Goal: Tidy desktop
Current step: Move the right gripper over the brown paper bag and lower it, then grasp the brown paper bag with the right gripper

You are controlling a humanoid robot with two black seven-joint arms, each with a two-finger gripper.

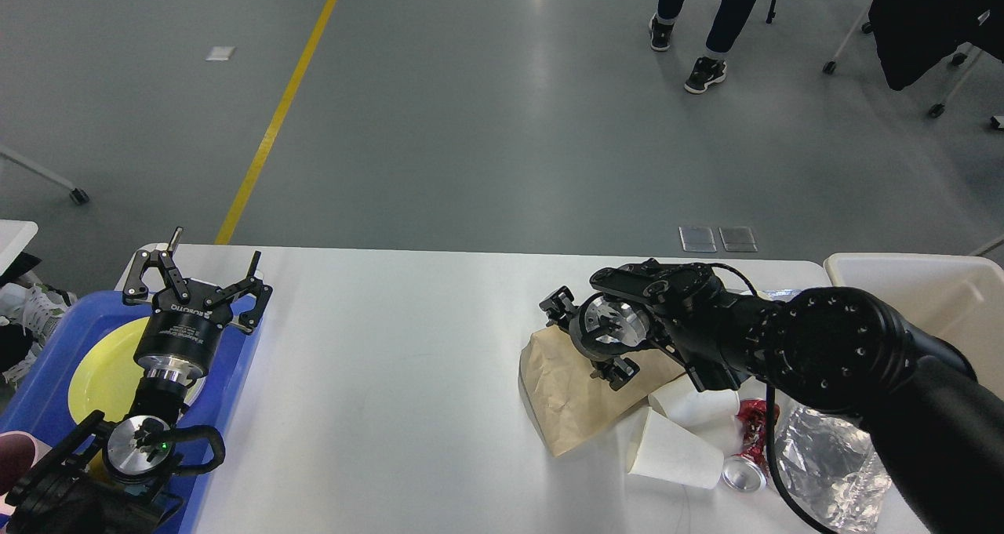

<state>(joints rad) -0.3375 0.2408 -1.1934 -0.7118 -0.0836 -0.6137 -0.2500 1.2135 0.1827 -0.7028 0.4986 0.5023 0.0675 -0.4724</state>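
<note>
The white desktop [392, 377] holds a heap of litter at its right end. A crumpled brown paper bag [561, 397] lies there beside two tipped white paper cups [674, 455], a crushed red can [749, 448] and a silver foil bag [831, 463]. My right gripper [582, 342] points down into the bag's top edge and is seen from behind its wrist, so its fingertips are hidden. My left gripper [205, 271] stands open and empty above the blue tray [47, 369] at the left.
A yellow plate [98, 369] lies in the blue tray. A cream plastic bin [925, 283] stands off the table's right end. A person's legs [706, 24] cross the grey floor beyond the table, near a wheeled chair [925, 24].
</note>
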